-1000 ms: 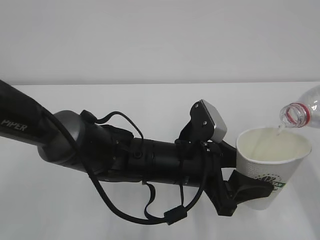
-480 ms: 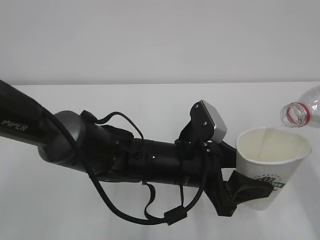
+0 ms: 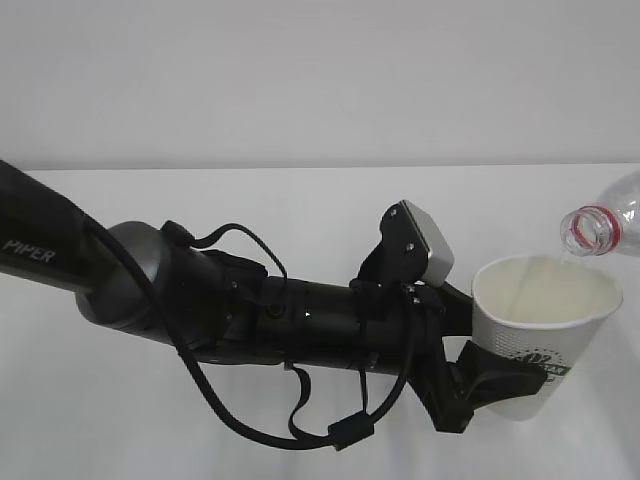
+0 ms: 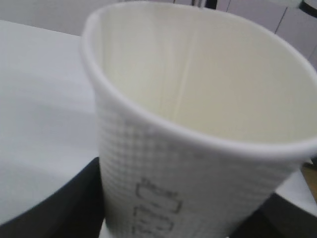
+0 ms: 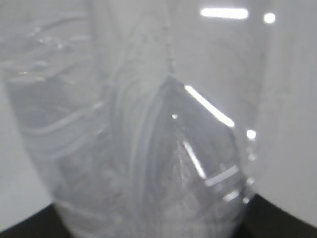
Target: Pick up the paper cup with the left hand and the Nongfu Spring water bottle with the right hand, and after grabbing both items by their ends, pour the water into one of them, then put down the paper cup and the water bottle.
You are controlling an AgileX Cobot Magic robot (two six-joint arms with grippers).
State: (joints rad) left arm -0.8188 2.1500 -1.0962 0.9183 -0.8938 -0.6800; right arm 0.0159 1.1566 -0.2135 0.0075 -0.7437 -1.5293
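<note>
The left hand [image 3: 487, 383] grips the paper cup [image 3: 540, 335] around its lower wall, jaws spread about as wide as the cup and pressed against both sides, holding it upright above the white table [image 3: 300, 200]. The water bottle [image 3: 603, 222] tilts in from the right, its open mouth over the cup's rim. The right hand's jaws are closed partway on the bottle's clear body [image 5: 148, 148].

A: Bottle [image 3: 605, 222] cut by the exterior frame's right edge; only the neck and shoulder show. My right hand is out of that frame.

B: Right wrist view?

A: Blurred clear ribbing fills it [image 5: 148, 139]; label unreadable, fingers only dark corners.

B: Cup [image 4: 198, 124]?

A: Base cut off, print blurred; water level not discernible.
</note>
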